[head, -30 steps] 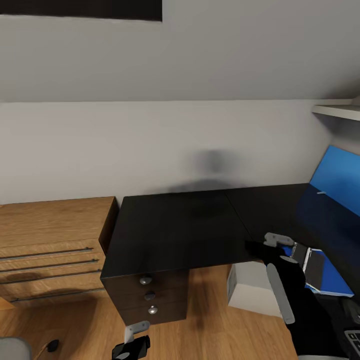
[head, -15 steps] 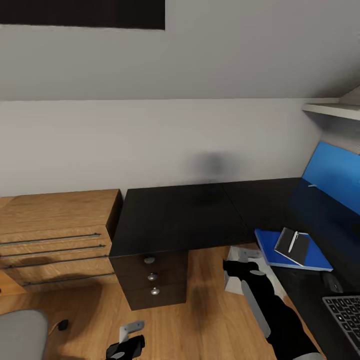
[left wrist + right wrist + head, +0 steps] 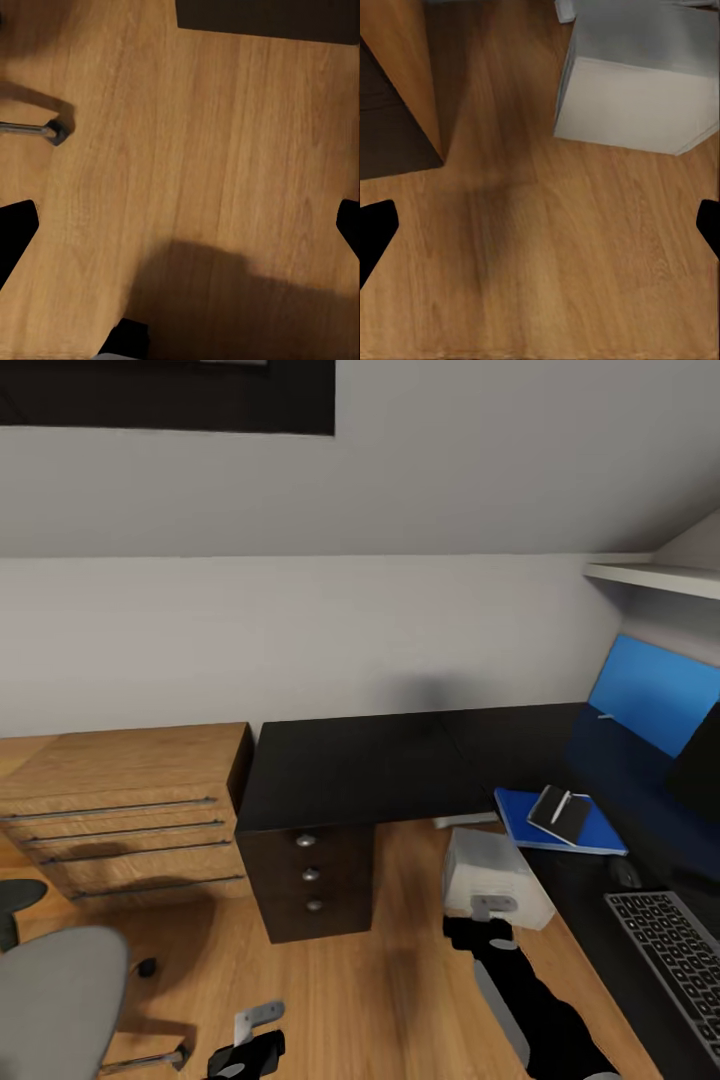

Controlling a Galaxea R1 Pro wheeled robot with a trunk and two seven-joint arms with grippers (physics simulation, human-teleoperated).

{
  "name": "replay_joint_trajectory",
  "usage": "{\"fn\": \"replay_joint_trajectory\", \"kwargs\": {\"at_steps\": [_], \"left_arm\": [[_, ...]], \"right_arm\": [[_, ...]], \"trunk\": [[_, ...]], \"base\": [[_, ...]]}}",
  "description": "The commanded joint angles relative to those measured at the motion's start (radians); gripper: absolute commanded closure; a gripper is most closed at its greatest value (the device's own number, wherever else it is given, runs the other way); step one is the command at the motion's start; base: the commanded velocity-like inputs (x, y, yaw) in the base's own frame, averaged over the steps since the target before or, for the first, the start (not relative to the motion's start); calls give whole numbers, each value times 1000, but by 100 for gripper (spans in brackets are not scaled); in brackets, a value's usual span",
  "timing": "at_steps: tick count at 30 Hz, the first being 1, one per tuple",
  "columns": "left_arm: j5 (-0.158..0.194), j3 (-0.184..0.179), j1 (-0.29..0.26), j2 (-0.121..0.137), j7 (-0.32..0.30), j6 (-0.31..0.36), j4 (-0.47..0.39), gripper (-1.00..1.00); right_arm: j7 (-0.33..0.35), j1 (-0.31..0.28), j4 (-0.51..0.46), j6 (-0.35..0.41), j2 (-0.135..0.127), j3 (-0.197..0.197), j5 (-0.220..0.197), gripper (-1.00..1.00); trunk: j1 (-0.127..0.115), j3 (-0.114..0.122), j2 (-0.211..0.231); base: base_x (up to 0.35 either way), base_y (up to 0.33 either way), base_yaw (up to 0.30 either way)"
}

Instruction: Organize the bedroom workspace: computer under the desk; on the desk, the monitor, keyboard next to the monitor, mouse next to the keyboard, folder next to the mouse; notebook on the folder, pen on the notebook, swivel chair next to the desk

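Lying beyond the right hand [image 3: 480, 930] (empty): computer [image 3: 492, 875].

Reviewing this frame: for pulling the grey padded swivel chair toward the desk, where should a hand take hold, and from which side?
Probably the rounded near edge of the grey padded swivel chair, approached from the side facing the black desk with the open left hand, which hangs closest. Its chrome spoke is too low and thin.
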Motion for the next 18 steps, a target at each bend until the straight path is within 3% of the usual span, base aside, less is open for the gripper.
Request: {"fn": "replay_joint_trajectory", "kwargs": {"at_steps": [1, 2, 3, 9, 15, 18], "left_arm": [[8, -8, -1, 0, 4, -6, -2, -100], [8, -8, -1, 0, 4, -6, -2, -100], [7, -9, -1, -1, 4, -4, -3, -100], [6, -10, -1, -3, 4, -4, -6, -100], [6, -10, 15, -2, 3, -5, -7, -100], [6, -10, 32, -1, 4, -6, -7, -100]], "right_arm": [[-10, -1, 22, -11, -1, 8, -10, -100], [-10, -1, 68, -40, -1, 11, -10, -100], [-10, -1, 194, -136, -1, 15, -10, -100], [-10, -1, 339, -254, -2, 16, -9, -100], [-7, -1, 478, -382, -1, 16, -9, -100], [-6, -1, 556, -454, 5, 17, -10, -100]], "trunk": [[-1, -1, -1], [-1, -1, -1], [-1, -1, -1], [-1, -1, -1], [-1, -1, -1], [-12, 8, 20]], "base": [[-334, 0, 0], [-334, 0, 0], [-334, 0, 0], [-223, 0, 0], [-61, 0, 0], [-21, 0, 0]]}}
